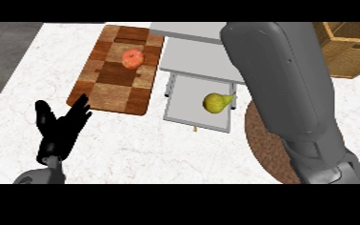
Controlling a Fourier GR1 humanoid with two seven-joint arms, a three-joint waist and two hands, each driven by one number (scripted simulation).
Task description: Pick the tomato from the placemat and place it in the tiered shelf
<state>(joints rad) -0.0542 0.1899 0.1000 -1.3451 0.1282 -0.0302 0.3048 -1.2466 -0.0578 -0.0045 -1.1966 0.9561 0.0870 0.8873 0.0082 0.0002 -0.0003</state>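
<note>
A fruit (132, 58), round and orange-red, lies on the far half of the brown checkered cutting board at the left. To its right stands the grey tiered shelf (197, 57); a yellow-green pear (216, 102) rests on its lower tray. My left hand (57, 126) is open with fingers up at the lower left, near the cutting board's front corner and apart from the red fruit. My right forearm (281, 86) rises large across the right side, past the shelf's right edge. Its hand does not show.
A round brown woven mat (264, 145) lies at the lower right, partly under my right forearm. A wicker basket (342, 43) stands at the far right. White marble counter (155, 148) spreads in front of the cutting board and the shelf.
</note>
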